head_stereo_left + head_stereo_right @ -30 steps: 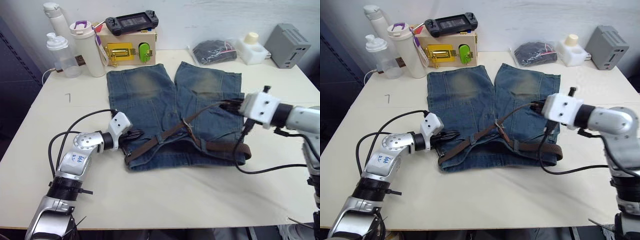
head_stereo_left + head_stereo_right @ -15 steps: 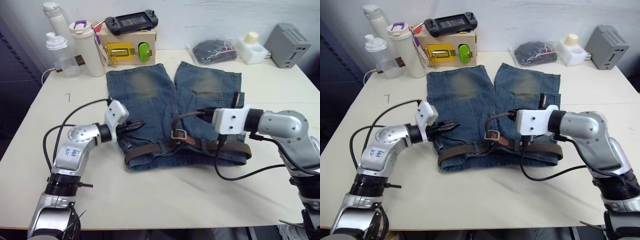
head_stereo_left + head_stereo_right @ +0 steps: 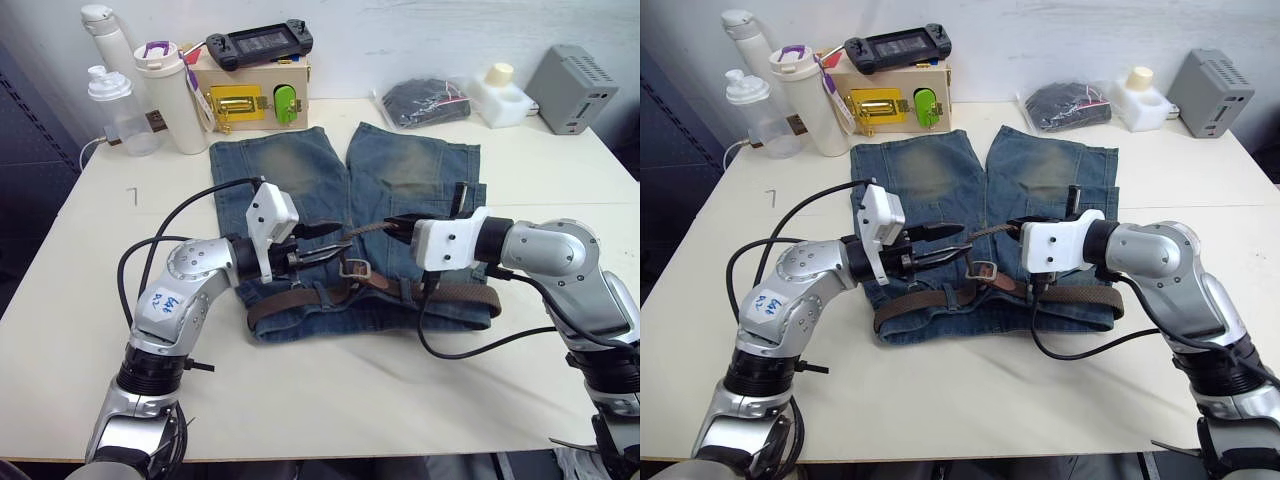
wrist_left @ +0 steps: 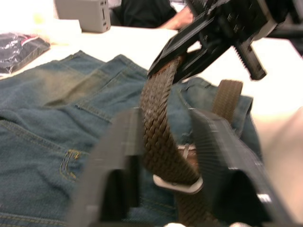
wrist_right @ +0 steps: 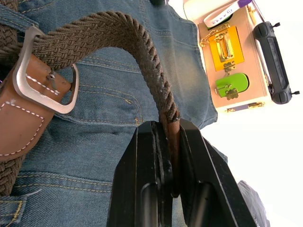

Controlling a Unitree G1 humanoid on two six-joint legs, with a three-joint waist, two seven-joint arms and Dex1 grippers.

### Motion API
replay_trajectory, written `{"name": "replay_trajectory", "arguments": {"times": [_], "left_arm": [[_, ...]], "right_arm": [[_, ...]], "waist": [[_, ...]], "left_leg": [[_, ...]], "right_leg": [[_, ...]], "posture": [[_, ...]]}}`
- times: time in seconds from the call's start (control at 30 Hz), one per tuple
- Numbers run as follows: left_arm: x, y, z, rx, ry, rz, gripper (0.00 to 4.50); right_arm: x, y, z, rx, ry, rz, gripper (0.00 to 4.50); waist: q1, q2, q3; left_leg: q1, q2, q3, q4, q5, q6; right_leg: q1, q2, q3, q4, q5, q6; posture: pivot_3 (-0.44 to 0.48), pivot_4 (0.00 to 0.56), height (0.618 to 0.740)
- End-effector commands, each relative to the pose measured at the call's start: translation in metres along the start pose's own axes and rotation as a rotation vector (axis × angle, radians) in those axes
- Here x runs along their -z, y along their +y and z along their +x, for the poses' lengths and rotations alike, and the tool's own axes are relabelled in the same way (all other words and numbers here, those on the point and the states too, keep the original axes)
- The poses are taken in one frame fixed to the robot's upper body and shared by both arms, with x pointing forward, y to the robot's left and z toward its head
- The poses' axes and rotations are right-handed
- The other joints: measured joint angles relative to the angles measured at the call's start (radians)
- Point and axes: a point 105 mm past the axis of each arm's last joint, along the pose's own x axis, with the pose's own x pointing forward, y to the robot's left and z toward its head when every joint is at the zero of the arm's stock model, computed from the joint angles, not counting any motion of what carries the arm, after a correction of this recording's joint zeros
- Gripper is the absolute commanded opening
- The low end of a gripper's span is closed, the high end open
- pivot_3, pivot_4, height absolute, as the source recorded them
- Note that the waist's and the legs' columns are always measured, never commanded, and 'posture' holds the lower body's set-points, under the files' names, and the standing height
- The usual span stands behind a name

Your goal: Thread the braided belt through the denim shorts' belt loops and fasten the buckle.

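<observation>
It looks like a robot test lab: a latch box stands behind the shorts on a plain table.

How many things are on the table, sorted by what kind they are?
Bottles: 3
Shorts: 1
Belt: 1
Wooden latch box: 1
Game controller: 1
Dark bag: 1
White holder: 1
Grey box: 1
Total: 10

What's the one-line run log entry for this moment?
right gripper: shut on braided belt | left gripper: open around strap | belt passed through buckle | denim shorts: flat
</observation>
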Motion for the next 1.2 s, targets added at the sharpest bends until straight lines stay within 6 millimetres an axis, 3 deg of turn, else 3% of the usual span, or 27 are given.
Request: {"name": "replay_trajectory", "arguments": {"times": [0.03, 0.27, 0.6, 0.87, 0.9, 0.93, 1.0, 1.03, 1.13, 1.2], "left_arm": [[-0.006, 0.002, 0.008, -0.004, -0.016, 0.075, 3.7], [-0.014, 0.008, 0.019, -0.034, -0.068, 0.089, 3.7], [0.001, 0.007, 0.015, -0.046, -0.002, 0.097, 0.05], [-0.002, 0.013, 0.016, -0.104, -0.04, 0.067, 0.05], [-0.004, 0.013, 0.017, -0.114, -0.059, 0.056, 0.0], [-0.007, 0.014, 0.018, -0.125, -0.082, 0.042, 0.0], [-0.01, 0.013, 0.019, -0.136, -0.117, 0.018, 0.0], [-0.011, 0.013, 0.019, -0.142, -0.129, 0.01, 0.0], [-0.01, 0.012, 0.018, -0.166, -0.162, -0.024, 0.0], [-0.01, 0.009, 0.018, -0.165, -0.175, -0.042, 0.0]], "right_arm": [[-0.011, -0.008, -0.001, 0.027, -0.028, -0.043, 0.0], [-0.011, -0.006, 0.0, 0.017, -0.029, -0.026, 0.0], [-0.012, -0.008, -0.001, 0.03, -0.03, -0.016, 0.0], [-0.01, -0.018, -0.003, 0.093, -0.029, 0.061, 0.0], [-0.009, -0.023, -0.004, 0.127, -0.03, 0.116, 0.95], [-0.006, -0.025, -0.005, 0.142, -0.022, 0.175, 1.37], [0.004, -0.029, -0.009, 0.176, 0.017, 0.244, 1.79], [0.011, -0.03, -0.011, 0.192, 0.047, 0.26, 2.36], [0.033, -0.025, -0.021, 0.199, 0.14, 0.33, 2.72], [0.03, -0.022, -0.02, 0.192, 0.109, 0.408, 2.72]], "waist": [[0.001, 0.0, 0.0], [0.001, 0.0, 0.0], [-0.002, 0.0, 0.0], [0.0, 0.0, 0.0], [0.0, 0.0, 0.0], [0.0, 0.0, 0.0], [0.0, 0.0, 0.0], [0.0, 0.0, 0.0], [0.0, 0.0, 0.0], [0.002, 0.0, 0.0]], "left_leg": [[0.0, 0.0, 0.0, 0.0, 0.0, 0.0], [0.0, 0.0, 0.0, 0.0, 0.0, 0.0], [0.0, 0.0, 0.0, 0.0, 0.0, 0.0], [0.0, 0.0, 0.0, 0.0, 0.0, 0.0], [0.0, 0.0, 0.0, 0.0, 0.0, 0.0], [0.0, 0.0, 0.0, 0.0, 0.0, 0.0], [0.0, 0.0, 0.0, 0.0, 0.0, 0.0], [0.0, 0.0, 0.0, 0.0, 0.0, 0.0], [0.0, 0.0, 0.0, 0.0, 0.0, 0.0], [0.0, 0.0, 0.0, 0.0, 0.0, 0.0]], "right_leg": [[0.0, 0.0, 0.0, 0.0, 0.0, 0.0], [0.0, 0.0, 0.0, 0.0, 0.0, 0.0], [0.0, 0.0, 0.0, 0.0, 0.0, 0.0], [0.0, 0.0, 0.0, 0.0, 0.0, 0.0], [0.0, 0.0, 0.0, 0.0, 0.0, 0.0], [0.0, 0.0, 0.0, 0.0, 0.0, 0.0], [0.0, 0.0, 0.0, 0.0, 0.0, 0.0], [0.0, 0.0, 0.0, 0.0, 0.0, 0.0], [0.0, 0.0, 0.0, 0.0, 0.0, 0.0], [0.0, 0.0, 0.0, 0.0, 0.0, 0.0]], "posture": [[0.0, 0.15, 0.645], [0.0, 0.15, 0.645], [0.0, 0.15, 0.645], [0.0, 0.15, 0.645], [0.0, 0.15, 0.645], [0.0, 0.15, 0.645], [0.0, 0.15, 0.645], [0.0, 0.15, 0.645], [0.0, 0.15, 0.645], [0.0, 0.15, 0.645]]}}
